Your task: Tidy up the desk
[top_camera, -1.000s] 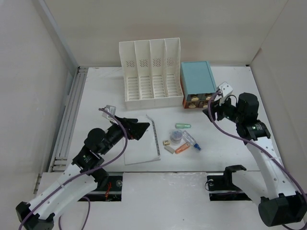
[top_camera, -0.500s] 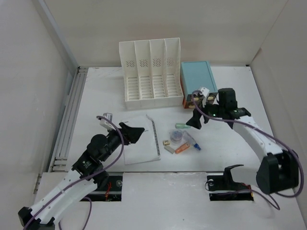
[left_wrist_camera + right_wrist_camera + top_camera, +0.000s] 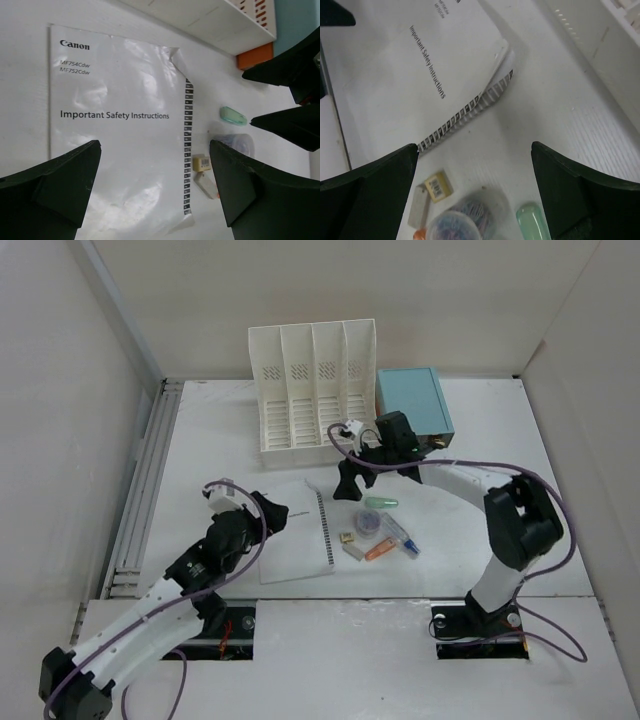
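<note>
The white surface [image 3: 210, 440] fills the floor of a white-walled enclosure, with a grey rail [image 3: 150, 470] along its left edge. Near its middle lies a spiral-bound booklet [image 3: 295, 535], flat, cover up, its far corner by the binding curled upward. Just right of it sits a loose cluster: a green capsule [image 3: 381, 502], a clear round tub [image 3: 368, 522] holding small coloured bits I cannot identify, a small yellow box [image 3: 346, 537], a white block [image 3: 354, 551] and an orange piece [image 3: 378, 551].

At the back stands a white file rack [image 3: 315, 390]; its four slots look empty. Touching its right side is a light-blue drawer box [image 3: 412, 400]; its contents are hidden.

The left gripper [image 3: 275, 515] hovers over the booklet's far-left part, fingers spread wide, holding nothing. The right gripper [image 3: 347, 480] reaches across above the curled corner, fingers also spread and empty. Both seem aimed at the booklet, probably bound for a rack slot.
</note>
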`<control>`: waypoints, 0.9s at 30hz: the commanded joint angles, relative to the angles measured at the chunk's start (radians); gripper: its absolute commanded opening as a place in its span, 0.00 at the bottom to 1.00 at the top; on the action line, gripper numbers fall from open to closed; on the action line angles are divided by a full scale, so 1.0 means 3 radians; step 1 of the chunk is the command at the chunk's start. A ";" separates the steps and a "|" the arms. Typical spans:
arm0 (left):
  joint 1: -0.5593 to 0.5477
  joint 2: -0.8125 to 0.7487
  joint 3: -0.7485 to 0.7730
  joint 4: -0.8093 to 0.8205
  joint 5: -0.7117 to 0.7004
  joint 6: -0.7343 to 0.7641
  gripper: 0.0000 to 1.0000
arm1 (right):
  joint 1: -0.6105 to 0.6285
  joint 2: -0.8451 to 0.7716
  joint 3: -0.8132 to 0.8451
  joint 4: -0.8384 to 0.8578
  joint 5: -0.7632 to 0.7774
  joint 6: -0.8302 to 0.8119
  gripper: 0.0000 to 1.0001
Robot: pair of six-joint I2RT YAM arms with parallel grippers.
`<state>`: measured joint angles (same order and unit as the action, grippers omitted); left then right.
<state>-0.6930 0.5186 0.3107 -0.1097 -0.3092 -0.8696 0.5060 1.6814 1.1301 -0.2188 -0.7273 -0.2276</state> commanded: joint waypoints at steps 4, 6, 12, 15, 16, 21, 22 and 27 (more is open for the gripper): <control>-0.0012 0.0443 0.0008 0.0426 -0.0202 0.0071 0.88 | 0.0215 0.0505 0.0221 0.0550 0.0394 0.0609 1.00; -0.0012 0.0521 -0.0028 0.0529 -0.0171 0.0071 0.88 | 0.0266 0.0552 0.0221 0.0693 0.0430 0.0697 1.00; -0.0012 0.0700 -0.0059 0.0601 -0.0207 0.0071 0.88 | 0.0348 0.0791 0.0267 0.0888 0.0435 0.1034 1.00; -0.0012 0.0700 -0.0090 0.0560 -0.0207 -0.0056 0.88 | 0.0384 0.0889 0.0339 0.0949 0.0405 0.1122 1.00; -0.0012 0.0700 -0.0166 0.0560 -0.0207 -0.0108 0.88 | 0.0384 0.0935 0.0339 0.0949 0.0405 0.1167 1.00; -0.0012 0.0669 -0.0351 0.0468 -0.0242 -0.0526 0.88 | 0.0491 0.1047 0.0339 0.1057 0.0405 0.1239 1.00; -0.0012 0.0715 -0.0386 0.0417 -0.0243 -0.0568 0.88 | 0.0491 0.1083 0.0309 0.1057 0.0405 0.1275 1.00; -0.0012 0.0884 -0.0345 0.0310 -0.0278 -0.0609 0.88 | 0.0522 0.1114 0.0308 0.1138 0.0246 0.1306 1.00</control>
<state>-0.6930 0.7647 0.2012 0.0154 -0.3698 -1.0145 0.6460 1.9957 1.1984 0.0830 -0.6212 0.1371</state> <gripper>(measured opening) 0.880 0.998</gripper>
